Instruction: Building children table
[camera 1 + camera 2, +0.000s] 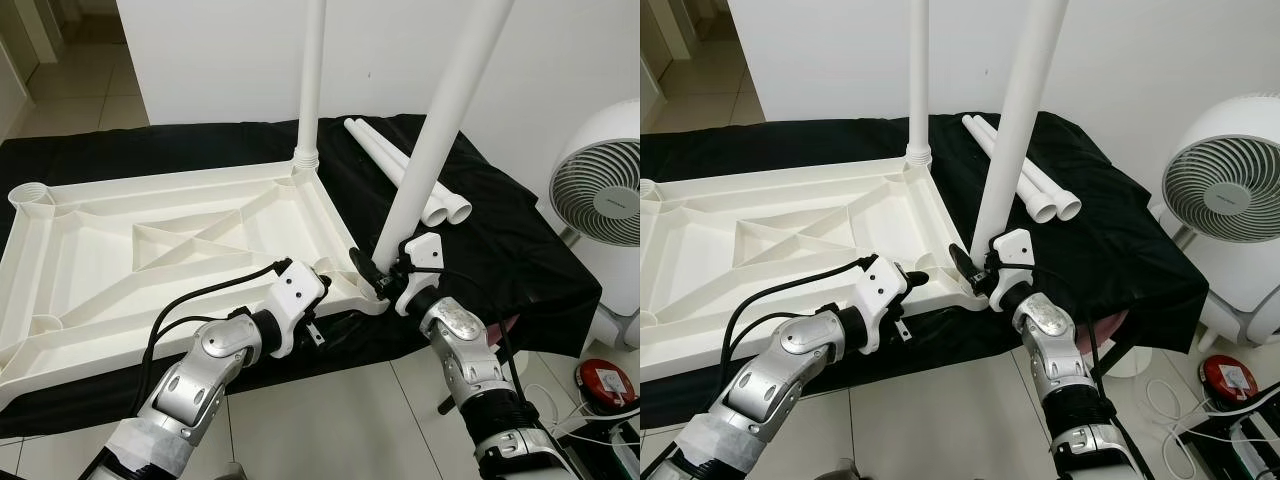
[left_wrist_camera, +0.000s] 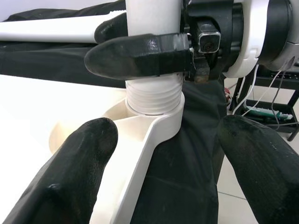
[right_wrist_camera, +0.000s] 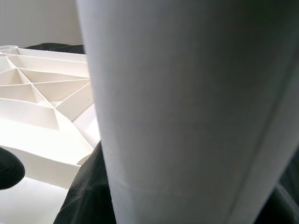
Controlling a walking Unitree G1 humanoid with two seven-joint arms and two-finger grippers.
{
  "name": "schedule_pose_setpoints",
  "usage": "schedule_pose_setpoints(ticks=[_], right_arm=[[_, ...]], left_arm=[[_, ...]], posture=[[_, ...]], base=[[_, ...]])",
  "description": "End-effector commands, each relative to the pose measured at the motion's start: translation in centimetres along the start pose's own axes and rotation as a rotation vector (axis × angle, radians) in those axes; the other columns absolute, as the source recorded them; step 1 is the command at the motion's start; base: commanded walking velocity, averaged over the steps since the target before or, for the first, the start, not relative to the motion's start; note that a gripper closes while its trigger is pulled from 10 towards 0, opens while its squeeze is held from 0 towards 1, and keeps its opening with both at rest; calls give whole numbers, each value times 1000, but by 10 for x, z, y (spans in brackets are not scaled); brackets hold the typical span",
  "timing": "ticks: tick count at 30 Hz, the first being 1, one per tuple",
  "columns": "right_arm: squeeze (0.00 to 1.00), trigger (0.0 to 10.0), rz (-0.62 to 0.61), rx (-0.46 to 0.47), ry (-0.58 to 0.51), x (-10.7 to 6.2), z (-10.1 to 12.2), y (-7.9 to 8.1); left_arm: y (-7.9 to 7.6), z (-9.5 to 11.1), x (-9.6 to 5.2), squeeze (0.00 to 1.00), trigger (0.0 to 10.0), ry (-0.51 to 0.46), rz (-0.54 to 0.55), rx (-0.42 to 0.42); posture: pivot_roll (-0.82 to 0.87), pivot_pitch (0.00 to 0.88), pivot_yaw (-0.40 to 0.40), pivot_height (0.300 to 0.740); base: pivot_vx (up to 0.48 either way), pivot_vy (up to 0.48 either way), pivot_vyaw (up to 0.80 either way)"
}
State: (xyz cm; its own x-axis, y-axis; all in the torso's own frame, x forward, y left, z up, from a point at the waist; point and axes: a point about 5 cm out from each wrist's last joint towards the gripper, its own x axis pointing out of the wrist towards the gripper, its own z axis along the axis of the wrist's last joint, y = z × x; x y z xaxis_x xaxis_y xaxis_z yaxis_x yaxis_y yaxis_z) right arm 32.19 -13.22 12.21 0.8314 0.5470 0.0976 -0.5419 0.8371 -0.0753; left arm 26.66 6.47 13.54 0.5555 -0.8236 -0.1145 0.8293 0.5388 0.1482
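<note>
White plastic tabletop [image 1: 150,250] is laid upside down on black cloth [image 1: 500,250]. One leg [image 1: 310,80] is stood in its far corner socket; two spare legs [image 1: 400,170] at 1 o'clock. Right gripper [image 1: 375,275] is clamped on a second leg [image 1: 440,120] at the near corner. L wrist view: left gripper [image 2: 163,154] fingers held apart, astride that corner socket [image 2: 154,105]. R wrist view: the leg seen v. close.

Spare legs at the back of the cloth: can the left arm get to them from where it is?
Probably not easily. The two spare legs lie beyond the upturned tabletop. The left gripper sits open at the near corner socket, and the tilted leg held by the right gripper stands between.
</note>
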Motion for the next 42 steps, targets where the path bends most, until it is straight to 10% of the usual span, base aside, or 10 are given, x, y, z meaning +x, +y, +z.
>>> schedule_pose_setpoints(ticks=[1,35,42], right_arm=[[0,10000,-28,50,100,-6,-19,-2],[0,10000,-270,272,178,11,-25,-6],[0,10000,-260,161,139,10,-21,-4]], left_arm=[[0,7,1,0,10000,-16,-32,20],[1,11,-5,0,10000,-20,-6,14],[1,11,-6,0,10000,-19,-3,15]], posture=[[3,0,-22,740],[25,23,-33,740],[25,23,-32,740]], base=[[0,0,0],[0,0,0],[0,0,0]])
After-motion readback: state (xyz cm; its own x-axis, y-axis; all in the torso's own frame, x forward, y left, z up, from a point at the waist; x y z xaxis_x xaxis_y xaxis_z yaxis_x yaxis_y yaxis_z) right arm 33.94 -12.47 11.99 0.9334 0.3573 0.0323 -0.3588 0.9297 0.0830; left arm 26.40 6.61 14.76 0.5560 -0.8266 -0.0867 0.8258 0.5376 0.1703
